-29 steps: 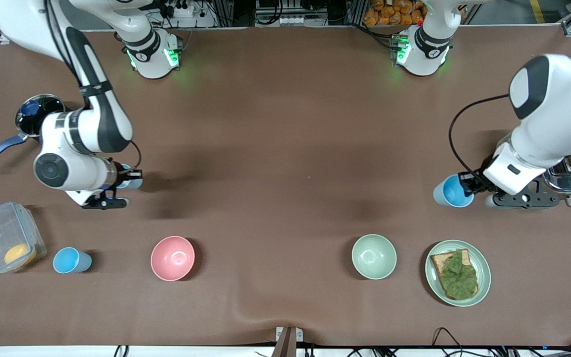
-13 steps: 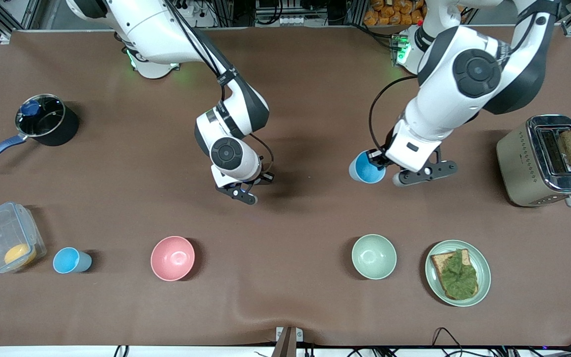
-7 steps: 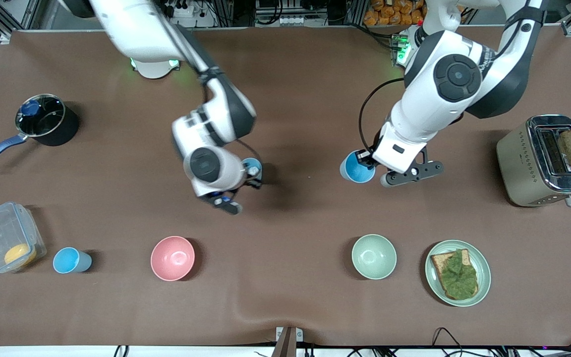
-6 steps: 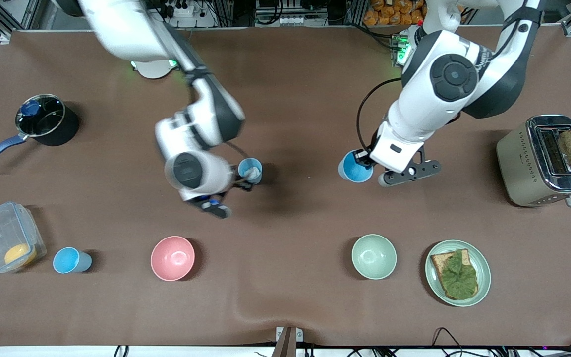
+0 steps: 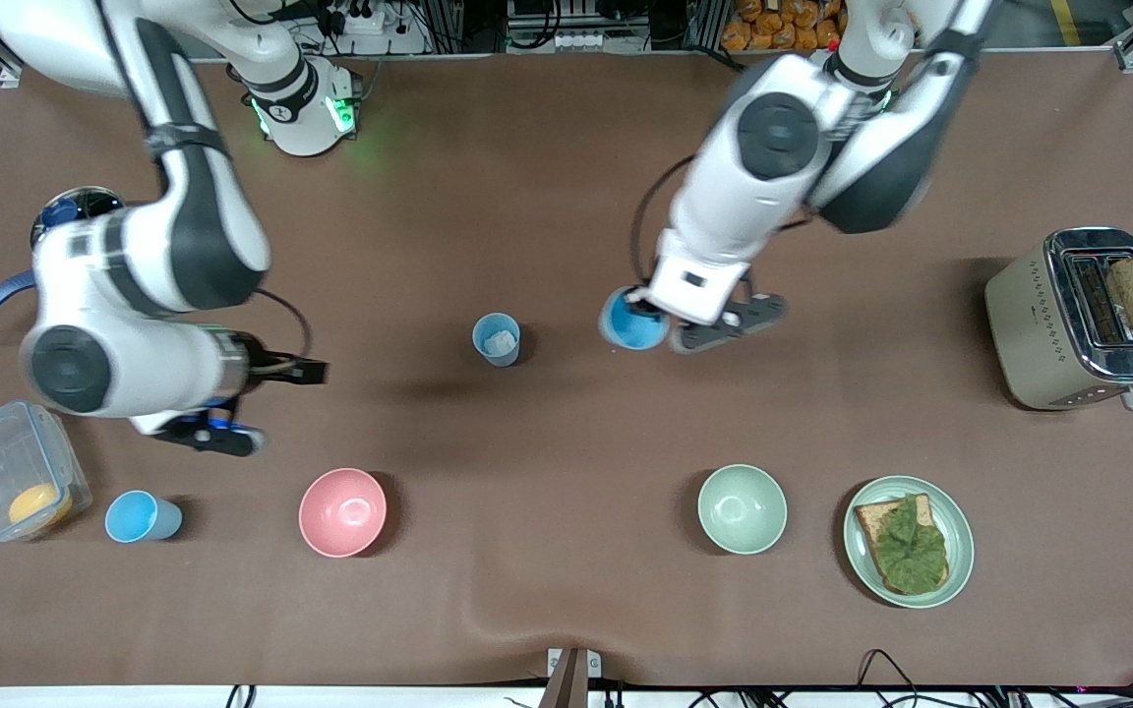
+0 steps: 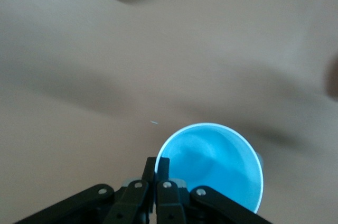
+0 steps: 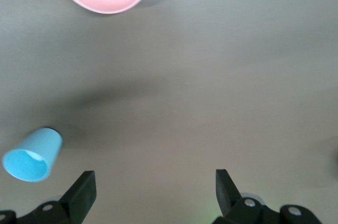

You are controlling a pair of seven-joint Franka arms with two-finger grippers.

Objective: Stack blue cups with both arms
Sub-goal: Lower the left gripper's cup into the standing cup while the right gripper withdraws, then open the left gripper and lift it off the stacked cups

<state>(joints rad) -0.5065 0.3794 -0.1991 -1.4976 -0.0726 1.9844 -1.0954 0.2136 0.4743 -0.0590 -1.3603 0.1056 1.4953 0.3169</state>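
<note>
Beside the standing blue cup (image 5: 497, 339), the left gripper (image 5: 643, 313) pinches the rim of a 2nd cup (image 5: 631, 321) that looks light and thin-walled, so the rim's the sensible spot, while the right gripper (image 5: 309, 372) hangs spread and empty above the pink bowl (image 5: 342, 511).

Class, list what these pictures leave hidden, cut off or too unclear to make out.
- Front view: the pot is mostly covered by the right arm.
- Front view: the pale thing inside the middle cup is too small to identify.
- Left wrist view: the held cup has its outer wall hidden by its own rim and the left gripper.
</note>
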